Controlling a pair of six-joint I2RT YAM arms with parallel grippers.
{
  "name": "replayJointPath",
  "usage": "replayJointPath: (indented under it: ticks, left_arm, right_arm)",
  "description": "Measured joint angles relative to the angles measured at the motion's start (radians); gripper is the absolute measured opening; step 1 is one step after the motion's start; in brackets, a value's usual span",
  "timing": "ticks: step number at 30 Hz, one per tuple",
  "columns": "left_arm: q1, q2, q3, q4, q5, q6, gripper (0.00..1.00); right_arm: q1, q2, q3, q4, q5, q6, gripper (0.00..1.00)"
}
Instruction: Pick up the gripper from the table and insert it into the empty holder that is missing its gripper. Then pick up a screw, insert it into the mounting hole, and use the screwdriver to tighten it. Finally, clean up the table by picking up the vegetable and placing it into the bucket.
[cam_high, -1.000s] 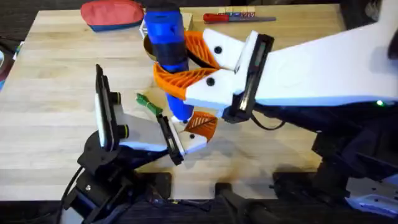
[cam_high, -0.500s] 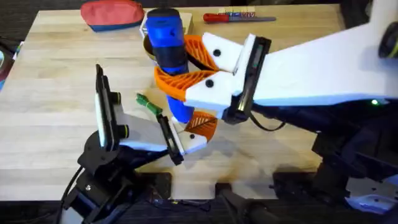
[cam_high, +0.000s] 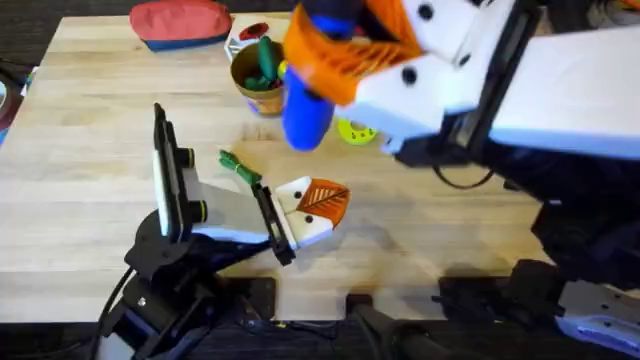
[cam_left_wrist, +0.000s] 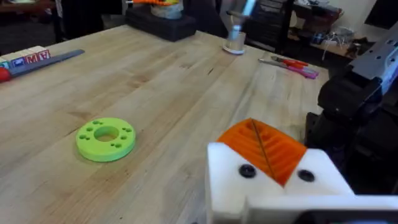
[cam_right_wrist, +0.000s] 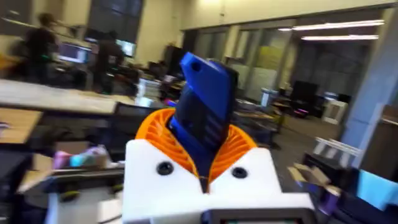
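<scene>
At the left, the left gripper (cam_high: 300, 212) lies low on the table (cam_high: 90, 150) with its own orange finger seated in its white block; whether it is spread or pinching I cannot tell, and the green vegetable (cam_high: 240, 169) lies just beside it, with the bucket (cam_high: 256, 82) farther back. To the right, the right gripper (cam_high: 345, 65) pinches the blue screwdriver (cam_high: 305, 105) between its orange pads, lifted clear of the table. The tightening looks finished, so a good move is to set the screwdriver down on bare wood, away from the green ring (cam_high: 357, 131) and the vegetable, lowering it flat before letting go so it does not roll.
</scene>
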Motion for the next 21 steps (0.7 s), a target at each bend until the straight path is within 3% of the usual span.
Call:
replayJointPath:
  ticks: [7,16,21]
  left_arm:
    - [0.000,0.000,0.000,0.000,0.000,0.000,0.005]
    - [0.000,0.000,0.000,0.000,0.000,0.000,0.005]
    - [0.000,0.000,0.000,0.000,0.000,0.000,0.005]
  right_arm:
    - [-0.257,0.092,0.000,-0.138,0.084,-0.166,0.007]
    - [-0.659,0.409,0.000,-0.203,0.154,-0.607,0.007]
    - [-0.734,0.600,0.000,-0.208,0.207,-0.902,0.007]
